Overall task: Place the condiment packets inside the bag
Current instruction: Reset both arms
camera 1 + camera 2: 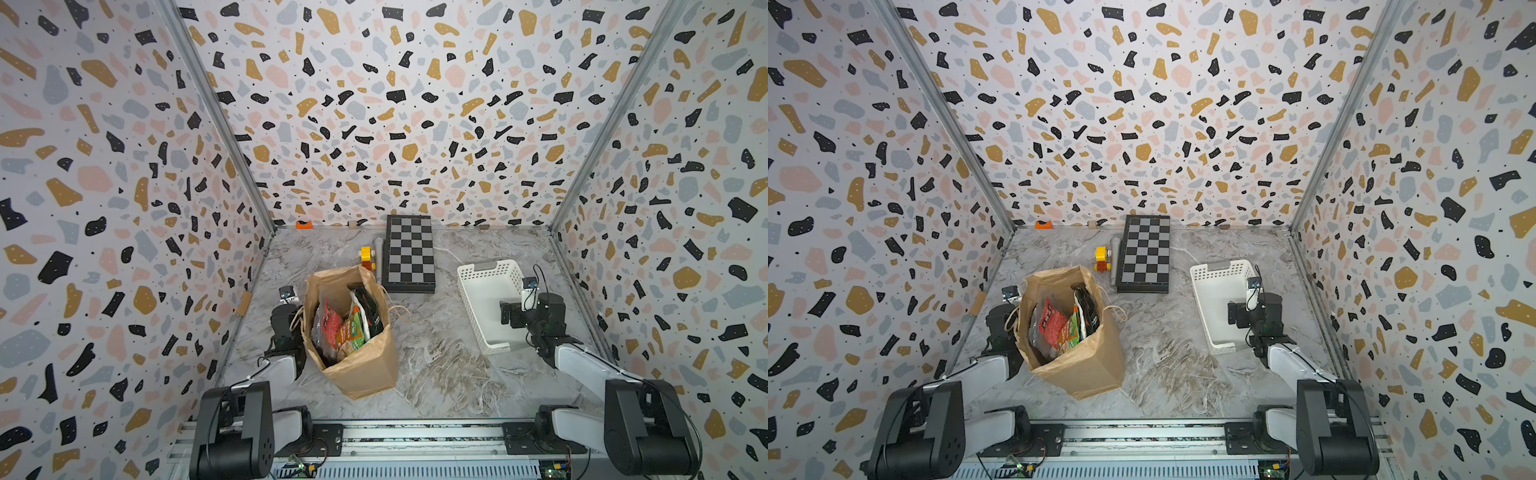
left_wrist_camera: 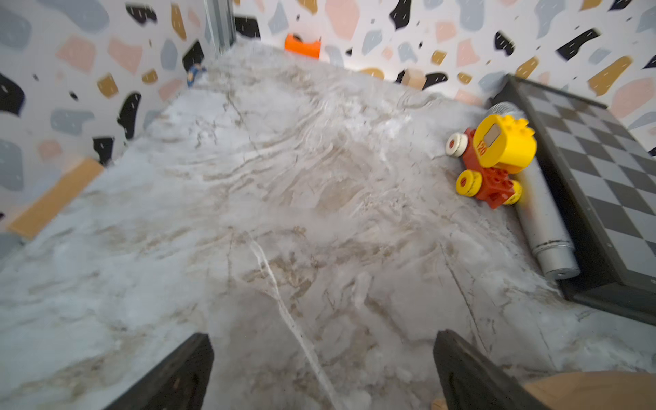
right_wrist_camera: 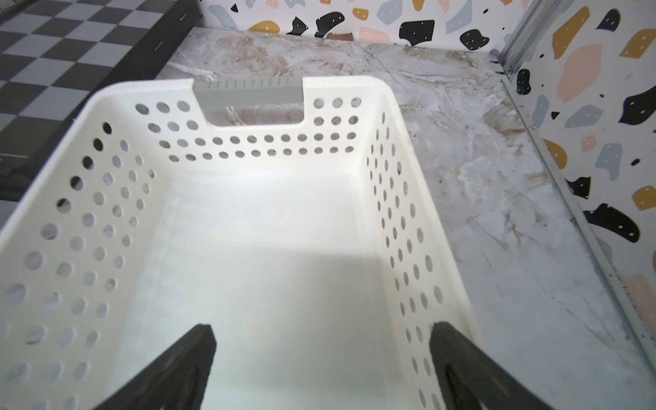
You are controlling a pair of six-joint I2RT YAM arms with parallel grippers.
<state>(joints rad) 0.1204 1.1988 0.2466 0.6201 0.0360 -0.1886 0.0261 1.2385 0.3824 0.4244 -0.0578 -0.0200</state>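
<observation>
The bag [image 1: 365, 365] [image 1: 1088, 365] stands upright and open on the marble table, left of centre. Several condiment packets [image 1: 347, 328] [image 1: 1059, 324], red, green and dark, stand inside it. My left arm [image 1: 284, 328] is close beside the bag's left side. The left gripper [image 2: 323, 372] is open over bare marble with nothing between its fingers, and a bit of the brown bag [image 2: 596, 390] shows beside it. Over the near end of the white basket, the right gripper [image 3: 321, 369] [image 1: 508, 311] is open and holds nothing.
The white perforated basket [image 1: 478, 282] [image 3: 248, 170] at the right has nothing in it. A chessboard [image 1: 409, 253] lies at the back, with a silver cylinder [image 2: 543, 220] and a yellow-and-red toy [image 2: 493, 163] along its left edge. An orange block [image 1: 304, 225] sits by the back wall.
</observation>
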